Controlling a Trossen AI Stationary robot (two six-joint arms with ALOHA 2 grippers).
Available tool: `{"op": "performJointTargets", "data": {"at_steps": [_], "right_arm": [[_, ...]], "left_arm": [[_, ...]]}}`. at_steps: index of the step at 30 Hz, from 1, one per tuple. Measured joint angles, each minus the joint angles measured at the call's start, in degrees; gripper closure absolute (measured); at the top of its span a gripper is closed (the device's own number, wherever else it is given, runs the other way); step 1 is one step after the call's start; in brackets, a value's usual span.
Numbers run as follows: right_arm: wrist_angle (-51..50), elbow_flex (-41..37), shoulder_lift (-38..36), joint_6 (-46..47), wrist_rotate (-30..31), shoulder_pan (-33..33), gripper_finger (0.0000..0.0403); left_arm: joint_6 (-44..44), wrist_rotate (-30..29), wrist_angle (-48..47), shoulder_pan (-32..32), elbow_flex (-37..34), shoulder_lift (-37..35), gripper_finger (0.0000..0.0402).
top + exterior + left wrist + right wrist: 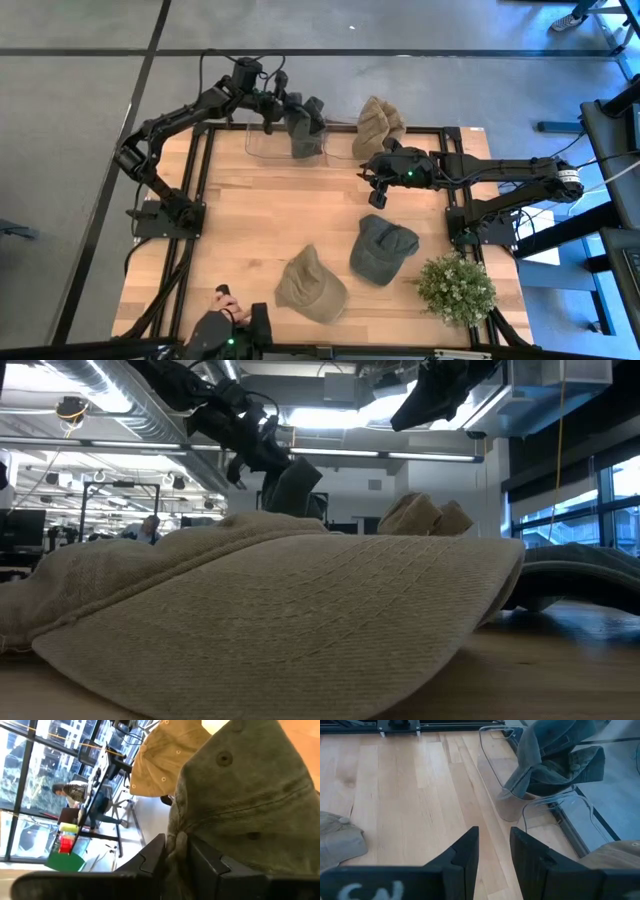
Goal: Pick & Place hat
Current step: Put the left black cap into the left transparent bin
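My left gripper (pixel 290 112) is at the table's far edge, shut on a grey-green hat (pixel 306 130) that hangs over a clear stand (pixel 262 143); the right wrist view shows this hat (pixel 555 757) draped at the stand (pixel 500 795). My right gripper (pixel 377 190) hovers over the table right of the middle, slightly open on nothing (pixel 494 852). A tan hat (pixel 380 122) sits at the far edge. A dark green hat (pixel 383 248) and another tan hat (pixel 310 285) lie flat on the wood. My left gripper pinches a bunched fold of the grey-green hat's cloth (pixel 176 847) between its two fingers (pixel 150 860). In the low view the hat (pixel 295 485) hangs below the fingers, up off the table top. Whether it touches the clear stand, I cannot tell.
A potted plant (pixel 455 288) stands at the near right corner. A second clear stand (pixel 570 812) is beside the first. The black frame (pixel 200 170) rims the table. Bare wood (pixel 270 215) lies in the middle. The near tan hat (pixel 280 620) fills the low view.
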Motion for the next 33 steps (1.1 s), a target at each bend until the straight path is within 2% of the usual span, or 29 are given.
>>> {"op": "performJointTargets", "data": {"at_steps": [15, 20, 24, 27, 29, 31, 33], "right_arm": [[0.0, 0.0, 0.0, 0.0, 0.0, 0.0, 0.0292], [0.0, 0.0, 0.0, 0.0, 0.0, 0.0, 0.0292], [0.0, 0.0, 0.0, 0.0, 0.0, 0.0, 0.0292], [-0.1, 0.0, 0.0, 0.1, 0.0, 0.0, 0.0292], [-0.5, 0.0, 0.0, 0.1, 0.0, 0.0, 0.0292], [-0.8, 0.0, 0.0, 0.0, 0.0, 0.0, 0.0292], [-0.8, 0.0, 0.0, -0.1, 0.0, 0.0, 0.0292]], "left_arm": [[-0.6, 0.5, -2.1, 0.8, 0.0, 0.0, 0.0254], [-1.7, 2.2, -5.5, 0.6, 0.0, 0.0, 0.0245], [0.9, 2.6, -8.5, 0.0, 0.0, 0.0, 0.0245], [-2.4, -1.6, -9.1, 1.2, -0.1, -2.1, 0.0244], [-4.8, -1.3, -10.6, 2.1, -0.1, -4.4, 0.0245], [-10.3, 0.6, -13.0, 2.9, -0.1, -6.6, 0.0246], [-19.1, -0.2, -15.2, 2.9, -0.1, -8.9, 0.0246]]}}
